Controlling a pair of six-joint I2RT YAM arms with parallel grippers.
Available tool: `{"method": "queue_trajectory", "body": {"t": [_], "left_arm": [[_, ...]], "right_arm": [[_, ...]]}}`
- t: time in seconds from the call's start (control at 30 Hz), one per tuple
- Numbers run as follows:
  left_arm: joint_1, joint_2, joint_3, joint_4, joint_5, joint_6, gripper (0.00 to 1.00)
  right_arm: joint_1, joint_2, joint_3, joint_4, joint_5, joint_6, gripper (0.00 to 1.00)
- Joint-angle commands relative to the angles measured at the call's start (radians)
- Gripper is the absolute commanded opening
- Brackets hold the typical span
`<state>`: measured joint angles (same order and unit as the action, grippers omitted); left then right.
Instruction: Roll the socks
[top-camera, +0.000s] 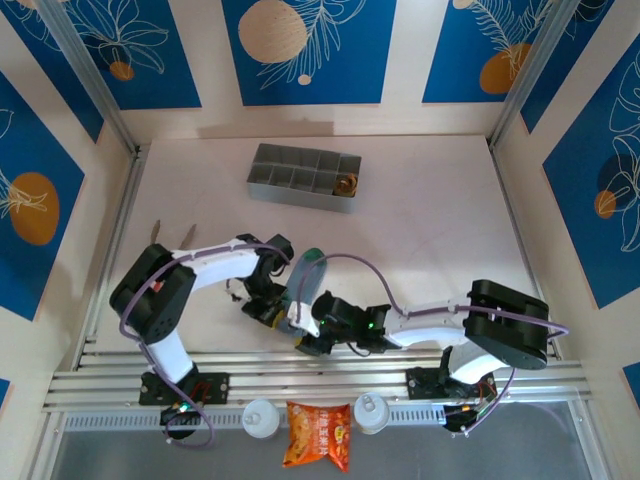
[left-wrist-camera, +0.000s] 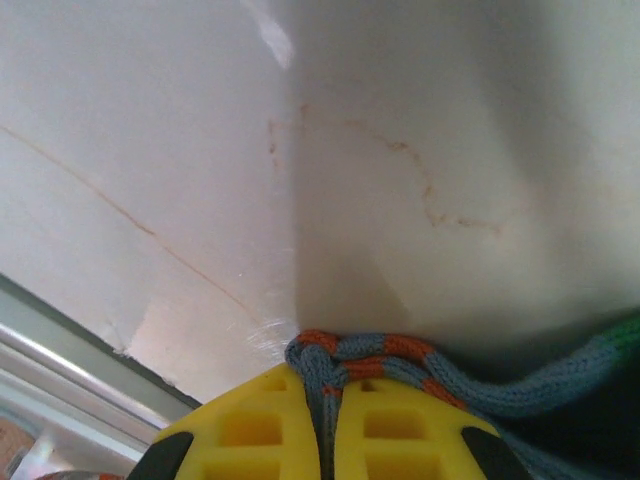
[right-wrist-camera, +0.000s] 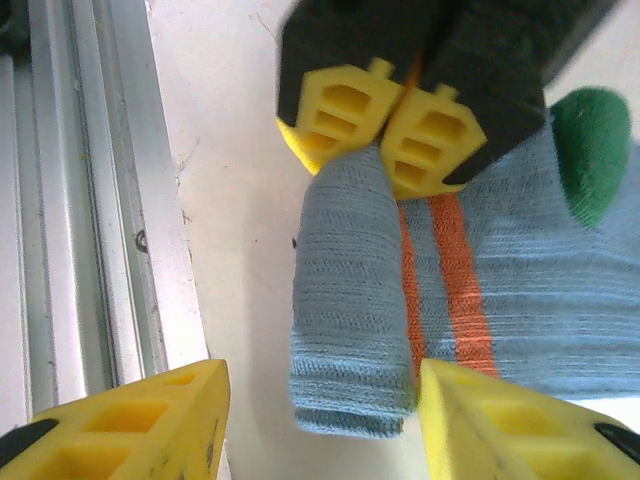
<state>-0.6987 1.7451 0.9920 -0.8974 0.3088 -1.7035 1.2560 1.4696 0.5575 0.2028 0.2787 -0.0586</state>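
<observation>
The grey-blue sock (right-wrist-camera: 350, 300) is a fine ribbed knit with two orange stripes running across it and a rounded green toe (right-wrist-camera: 590, 150). It lies flat on the pale, smooth worktop (top-camera: 430, 220), near the near edge and about midway between left and right. One end of it is folded over into a soft, thick roll.

The left hand (left-wrist-camera: 322, 410) is clenched on the sock. Its blocky yellow fingers (left-wrist-camera: 240, 432), moulded with square hollows, press together with a bunched ridge of grey-blue and orange knit pinched between them. The left arm bends at an elbow on the left, and its white forearm runs rightward to the sock.

The right hand (right-wrist-camera: 320, 385) is released. Its yellow fingers (right-wrist-camera: 130, 420) stand well apart, the rolled end lying between them and the left one clear of the fabric. The right forearm reaches leftward from an elbow at the near right, so both hands meet at the sock. A ridged aluminium rail (right-wrist-camera: 90, 200) borders the worktop just beside them.
</observation>
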Motion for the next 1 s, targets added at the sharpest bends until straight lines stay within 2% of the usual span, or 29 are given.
{"method": "queue_trajectory", "body": {"t": [0.0, 0.23, 0.43, 0.53, 0.77, 0.8, 0.87, 0.97], "left_arm": [[-0.018, 0.099, -0.022, -0.09, -0.083, -0.044, 0.0], [-0.018, 0.136, 0.024, -0.115, -0.088, -0.042, 0.0], [-0.015, 0.146, 0.031, -0.102, -0.087, -0.037, 0.0], [-0.015, 0.154, 0.041, -0.1, -0.086, -0.03, 0.0], [-0.009, 0.097, 0.025, -0.049, -0.099, -0.03, 0.0], [-0.006, 0.079, 0.017, -0.035, -0.102, -0.036, 0.06], [-0.002, 0.022, -0.006, -0.007, -0.119, -0.045, 0.24], [0.007, -0.065, -0.047, 0.051, -0.13, -0.056, 0.41]], "right_arm": [[0.041, 0.014, 0.014, -0.045, 0.163, -0.106, 0.52], [0.047, 0.104, 0.112, -0.051, 0.227, -0.172, 0.49], [0.052, 0.126, 0.129, -0.065, 0.203, -0.161, 0.44], [0.048, 0.147, 0.13, -0.085, 0.185, -0.127, 0.31], [0.013, 0.232, 0.137, -0.169, 0.178, 0.069, 0.01], [0.007, 0.239, 0.126, -0.168, 0.159, 0.097, 0.0], [-0.023, 0.255, 0.101, -0.158, 0.078, 0.171, 0.0], [-0.072, 0.292, 0.057, -0.113, -0.088, 0.25, 0.0]]}}
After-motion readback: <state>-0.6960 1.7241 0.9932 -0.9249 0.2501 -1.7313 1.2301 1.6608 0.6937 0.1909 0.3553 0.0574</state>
